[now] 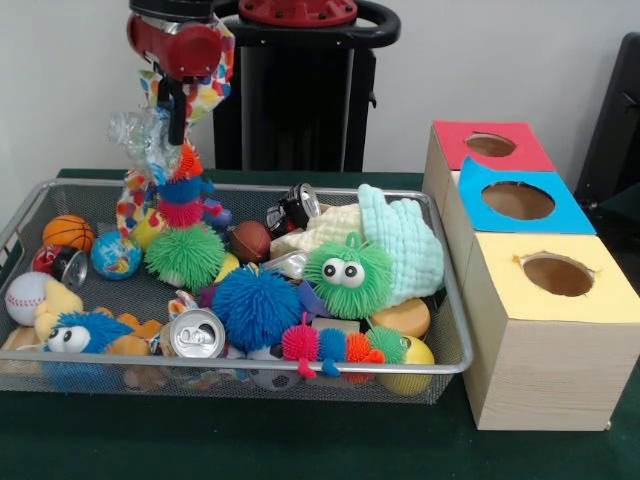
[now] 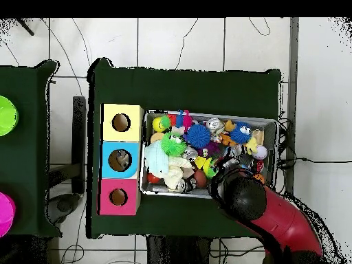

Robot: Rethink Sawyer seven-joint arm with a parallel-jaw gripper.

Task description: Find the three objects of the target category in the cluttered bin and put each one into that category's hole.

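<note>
**Hand up over the bin's far corner, a toy dangling below it**

The hand (image 1: 177,118) hangs above the far corner of the bin (image 1: 300,368), on the side away from the boxes. Directly under it dangles a spiky caterpillar (image 1: 183,200) in orange, blue and pink segments, just above a green puff (image 1: 185,255) that sits down among the clutter. Crinkled clear wrap (image 1: 140,135) and a patterned cloth (image 1: 205,95) crowd the hand, so I cannot tell whether it is pinching the caterpillar, the wrap, or nothing. In the overhead view the arm (image 2: 275,216) covers that corner and hides the hand.

The hole (image 1: 517,200) sits in the blue box, the middle of three standing just beside the bin on the tabletop (image 1: 250,440). From above, something pale seems to lie inside the hole (image 2: 121,160), but too small to identify; it may be one item already delivered.

The bin is still packed: a blue puff (image 1: 255,305), a green puff with eyes (image 1: 348,275), a second caterpillar (image 1: 340,348), a can (image 1: 197,333), balls and cloths. By my reading, at most one item is in and most of the sorting remains. If the caterpillar is indeed held, carrying it across the bin to the blue box is the step in hand.
</note>
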